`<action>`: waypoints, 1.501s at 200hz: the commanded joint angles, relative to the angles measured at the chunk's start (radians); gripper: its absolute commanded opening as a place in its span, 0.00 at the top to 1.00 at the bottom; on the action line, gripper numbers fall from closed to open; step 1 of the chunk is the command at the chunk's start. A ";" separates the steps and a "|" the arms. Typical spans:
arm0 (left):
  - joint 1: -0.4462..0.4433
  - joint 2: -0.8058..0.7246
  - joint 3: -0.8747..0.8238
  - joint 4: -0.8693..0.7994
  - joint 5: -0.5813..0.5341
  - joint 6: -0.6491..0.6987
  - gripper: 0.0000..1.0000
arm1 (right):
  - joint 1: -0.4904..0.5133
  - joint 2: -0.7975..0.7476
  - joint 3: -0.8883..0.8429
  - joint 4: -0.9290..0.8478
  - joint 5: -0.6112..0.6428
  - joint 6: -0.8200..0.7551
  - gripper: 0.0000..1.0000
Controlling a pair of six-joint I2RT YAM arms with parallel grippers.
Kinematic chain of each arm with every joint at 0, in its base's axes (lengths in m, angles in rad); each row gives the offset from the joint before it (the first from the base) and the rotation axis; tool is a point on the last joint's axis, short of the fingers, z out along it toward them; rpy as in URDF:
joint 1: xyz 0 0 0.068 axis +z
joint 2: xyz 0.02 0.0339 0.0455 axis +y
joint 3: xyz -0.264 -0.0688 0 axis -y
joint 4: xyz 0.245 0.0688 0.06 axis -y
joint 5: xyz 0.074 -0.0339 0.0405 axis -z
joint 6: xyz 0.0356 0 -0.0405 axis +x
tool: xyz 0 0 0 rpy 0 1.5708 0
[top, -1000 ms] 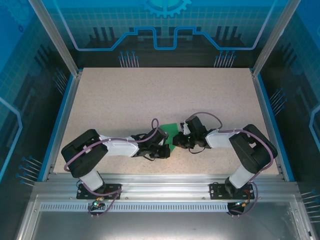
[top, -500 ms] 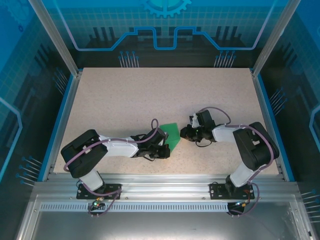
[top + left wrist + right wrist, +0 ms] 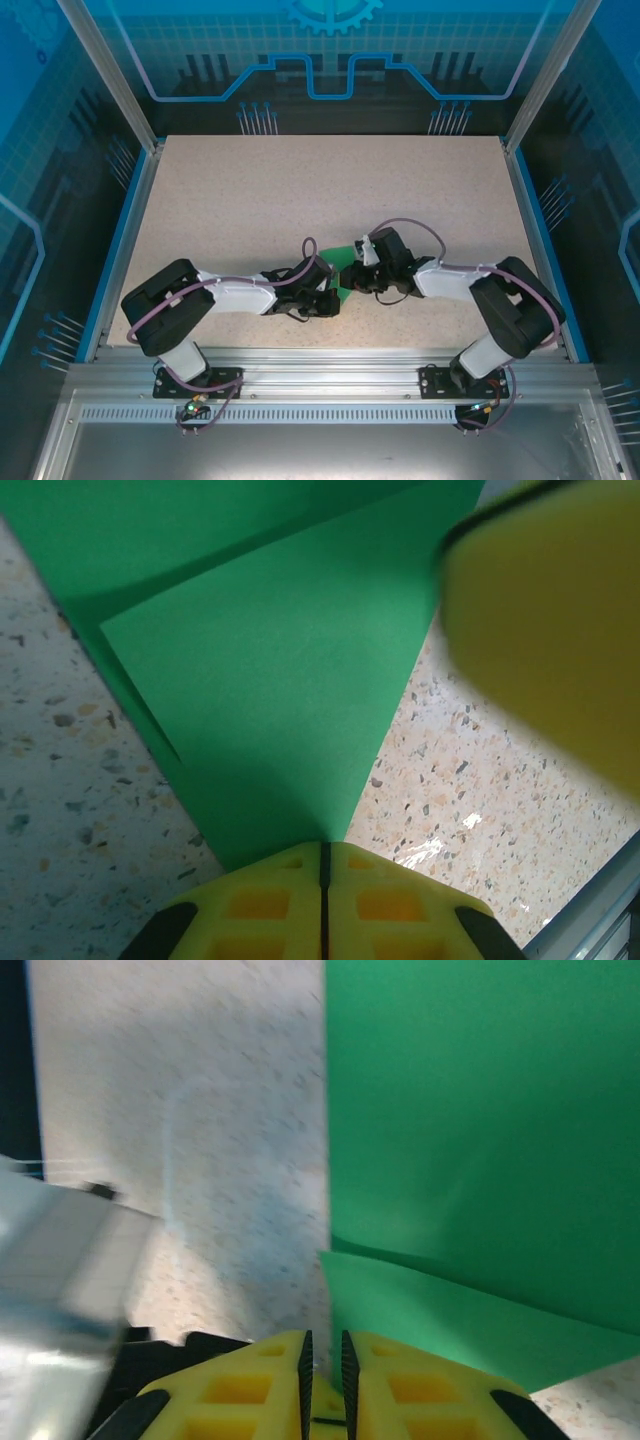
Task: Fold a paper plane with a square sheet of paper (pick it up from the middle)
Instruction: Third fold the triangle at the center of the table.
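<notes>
Where left jaws touch it, green paper (image 3: 270, 680) lies folded.

Folded green paper (image 3: 342, 262) on speckled table (image 3: 300, 190)

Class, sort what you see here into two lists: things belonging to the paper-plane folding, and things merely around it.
Belongs to the job:
green paper, partly folded
left gripper, jaws shut on its corner
right gripper, at its folded edge

Just around:
speckled table
metal rail
blue enclosure panels
</notes>
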 commanded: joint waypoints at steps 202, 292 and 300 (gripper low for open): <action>0.001 0.005 0.047 -0.111 0.070 0.001 0.81 | 0.004 0.150 0.013 0.006 0.046 0.021 0.86; 0.005 -0.041 -0.087 -0.162 0.070 -0.030 0.81 | 0.002 0.155 0.018 -0.009 0.050 0.010 0.86; 0.005 -0.053 -0.095 -0.177 0.071 -0.030 0.81 | 0.002 0.155 0.020 -0.011 0.049 0.010 0.86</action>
